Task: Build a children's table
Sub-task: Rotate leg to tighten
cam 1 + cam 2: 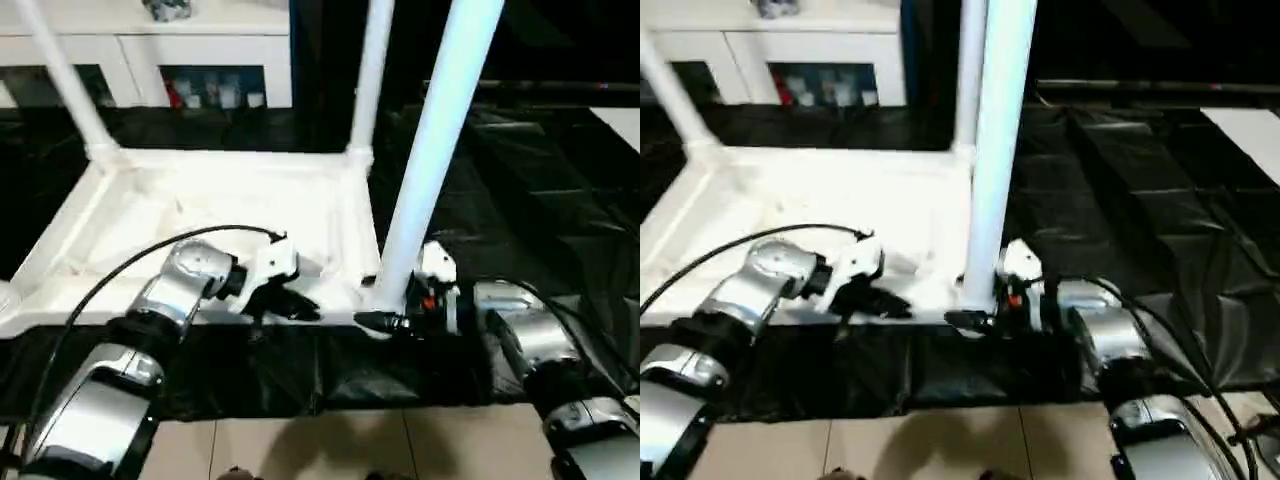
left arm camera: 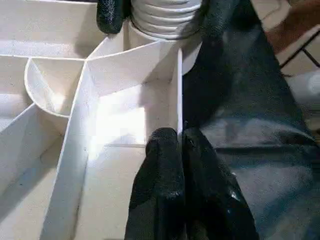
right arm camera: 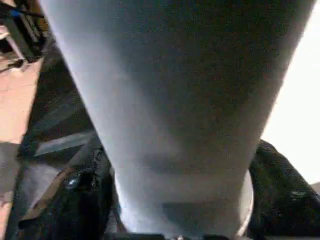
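Tabletop (image 1: 200,210) rim is pinched by left gripper (image 2: 180,145); leg (image 1: 430,160), upright betw. right gripper (image 1: 385,322) fingers, is clamped at base, over near-corner socket.

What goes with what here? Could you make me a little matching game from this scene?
Things:
1. near white tube leg
2. left tool
3. white plastic tabletop
4. black plastic sheet

States:
A. spread over the work table
B. pinched on a thin rim wall
C. lying underside up
D. held at its base by the right tool

Pairs: 1-D, 2-B, 3-C, 4-A
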Robot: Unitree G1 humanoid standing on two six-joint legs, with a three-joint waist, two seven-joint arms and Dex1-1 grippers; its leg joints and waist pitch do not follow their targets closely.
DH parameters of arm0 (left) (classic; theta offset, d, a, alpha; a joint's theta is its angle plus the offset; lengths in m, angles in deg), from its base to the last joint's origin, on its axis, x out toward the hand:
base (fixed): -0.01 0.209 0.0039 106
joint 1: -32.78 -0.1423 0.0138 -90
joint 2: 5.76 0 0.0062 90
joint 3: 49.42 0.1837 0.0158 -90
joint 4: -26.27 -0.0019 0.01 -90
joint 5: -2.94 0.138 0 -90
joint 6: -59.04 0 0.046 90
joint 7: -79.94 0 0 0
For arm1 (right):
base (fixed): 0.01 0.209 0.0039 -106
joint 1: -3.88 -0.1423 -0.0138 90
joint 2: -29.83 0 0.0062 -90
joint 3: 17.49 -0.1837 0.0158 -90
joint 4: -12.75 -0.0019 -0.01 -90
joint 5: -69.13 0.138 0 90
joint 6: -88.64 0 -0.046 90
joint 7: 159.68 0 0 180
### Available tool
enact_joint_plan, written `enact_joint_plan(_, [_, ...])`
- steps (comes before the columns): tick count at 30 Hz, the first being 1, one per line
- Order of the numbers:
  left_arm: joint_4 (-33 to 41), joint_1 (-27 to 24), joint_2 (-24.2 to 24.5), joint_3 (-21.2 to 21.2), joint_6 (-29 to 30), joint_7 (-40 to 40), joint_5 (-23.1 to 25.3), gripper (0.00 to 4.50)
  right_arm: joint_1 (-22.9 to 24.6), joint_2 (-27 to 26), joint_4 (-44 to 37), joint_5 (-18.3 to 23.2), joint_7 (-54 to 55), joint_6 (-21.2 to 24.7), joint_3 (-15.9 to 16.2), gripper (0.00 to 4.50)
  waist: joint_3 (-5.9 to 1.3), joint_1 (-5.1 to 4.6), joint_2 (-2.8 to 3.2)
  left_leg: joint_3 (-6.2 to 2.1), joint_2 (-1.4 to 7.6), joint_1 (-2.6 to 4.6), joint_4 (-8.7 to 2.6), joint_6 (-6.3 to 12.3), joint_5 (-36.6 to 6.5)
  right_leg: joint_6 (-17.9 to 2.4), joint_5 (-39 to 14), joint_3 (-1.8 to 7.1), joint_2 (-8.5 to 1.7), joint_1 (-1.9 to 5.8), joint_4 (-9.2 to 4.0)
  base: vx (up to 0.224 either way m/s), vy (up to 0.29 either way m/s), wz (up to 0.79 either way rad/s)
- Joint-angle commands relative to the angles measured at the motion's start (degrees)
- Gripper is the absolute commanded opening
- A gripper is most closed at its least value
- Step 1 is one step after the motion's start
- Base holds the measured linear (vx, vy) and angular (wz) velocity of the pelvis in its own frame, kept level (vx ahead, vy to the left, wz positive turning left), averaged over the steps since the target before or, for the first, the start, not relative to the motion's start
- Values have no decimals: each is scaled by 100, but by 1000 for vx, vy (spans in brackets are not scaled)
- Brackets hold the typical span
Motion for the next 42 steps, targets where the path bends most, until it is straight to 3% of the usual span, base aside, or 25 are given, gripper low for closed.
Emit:
enact_joint_plan(1, [104, 108, -35, 108, -120, -158, -86, 0, 88, -35, -33, -106, -239, 51, 248, 310, -394, 3, 36, 36, 91, 55, -425, 297, -1684, -1258, -1906, 236, -264, 343, -370, 0, 0, 0])
enact_joint_plan(7, [50, 114, -3, 113, -188, -285, -65, 0, 203, -14, -307, -8, -364, 248, 327, 282, -413, 14, 46, 41, 90, 43, -414, 353, -1449, -1364, -1464, 234, -248, 355, -323, 0, 0, 0])
enact_joint_plan(10, [-47, 144, -116, 12, -122, 168, -17, 0, 255, -151, -264, -64, 135, 231, 239, 281, -400, 22, 42, 41, 82, 49, -414, 308, -1539, -1324, -1672, 228, -262, 347, -350, 0, 0, 0])
enact_joint_plan(11, [-152, 200, -252, -89, 18, 679, 38, 0, 199, -334, -35, -185, 815, 226, 80, 280, -397, 13, 32, 43, 82, 46, -418, 288, -1559, -1293, -1738, 232, -259, 345, -356, 0, 0, 0])
enact_joint_plan(13, [-260, 269, -421, -205, 146, 1251, 84, 0, 88, -546, 304, -355, 1713, 130, -119, 279, -338, -60, 36, 7, 43, 100, -425, 67, -1994, -1016, -2702, 195, -286, 299, -455, 0, 0, 0])
enact_joint_plan(14, [-301, 297, -505, -250, 198, 1495, 101, 0, 33, -653, 455, -412, 2150, 79, -221, 279, -322, -87, 29, -7, 35, 105, -440, 16, -2090, -908, -2957, 184, -284, 295, -483, 0, 0, 0])
enact_joint_plan(15, [-295, 307, -635, -283, 310, 1719, 102, 0, -66, -820, 677, -420, 2789, 87, -395, 279, -301, -127, 20, -12, -4, 162, -412, -8, -2283, -686, -3476, 149, -279, 248, -574, 0, 0, 0])
enact_joint_plan(16, [-287, 307, -667, -288, 340, 1772, 104, 0, -92, -859, 730, -424, 2947, 87, -434, 279, -305, -148, -21, -25, -17, 171, -406, 3, -2315, -594, -3649, 128, -280, 254, -604, 0, 0, 0])
enact_joint_plan(19, [-253, 318, -860, -319, 488, 2116, 136, 0, -233, -1045, 972, -430, 3745, 98, -612, 278, -321, -256, 1, -70, -22, 126, -424, 88, -2337, -461, -3686, 110, -274, 267, -643, 0, 0, 0])
enact_joint_plan(21, [-135, 351, -1252, -438, 833, 2650, 65, 0, -479, -1316, 1329, -411, 4657, 125, -773, 278, -335, -277, 16, -70, -9, 121, -435, 101, -2288, -578, -3422, 125, -269, 260, -609, 0, 0, 0])
enact_joint_plan(22, [-101, 351, -1321, -434, 863, 2708, 64, 0, -542, -1384, 1410, -384, 4854, 147, -819, 278, -337, -298, -9, -52, -17, 127, -426, 135, -2316, -626, -3335, 131, -253, 244, -612, 0, 0, 0])
enact_joint_plan(26, [-34, 313, -1460, -285, 749, 2736, 150, 0, -667, -1635, 1544, -345, 5104, -66, -911, 278, -358, -328, 8, -44, -15, 89, -432, 234, -2228, -737, -3042, 159, -264, 267, -581, 0, 0, 0])
enact_joint_plan(28, [-99, 327, -1410, -179, 605, 2779, 283, 0, -728, -1727, 1667, -369, 5185, -246, -1008, 347, -373, -316, 17, -32, 3, 70, -444, 282, -2079, -888, -2653, 192, -266, 285, -529, 0, 0, 0])
enact_joint_plan(30, [-143, 339, -1343, -187, 563, 2758, 303, 0, -749, -1703, 1672, -363, 5107, -284, -1029, 352, -384, -313, 20, -13, 1, 63, -440, 312, -1992, -1008, -2383, 204, -256, 305, -498, 0, 0, 0])
enact_joint_plan(32, [-143, 334, -1269, -170, 497, 2726, 345, 0, -762, -1650, 1673, -371, 4998, -346, -1020, 386, -381, -299, 24, -3, 6, 66, -442, 340, -1918, -1101, -2238, 214, -256, 310, -478, 0, 0, 0])
enact_joint_plan(36, [-109, 290, -1099, -128, 403, 2548, 373, 0, -763, -1442, 1653, -459, 4725, -511, -910, 398, -399, -289, 34, -6, 11, 31, -441, 349, -1795, -1163, -2025, 224, -262, 356, -435, 0, 0, 0])
enact_joint_plan(42, [-30, 146, -634, -4, 85, 1501, 277, 0, -435, -826, 1055, -309, 2525, -604, -541, 398, -426, -220, 39, 21, 37, -14, -402, 596, -1386, -1414, -1342, 221, -243, 396, -347, 0, 0, 0])
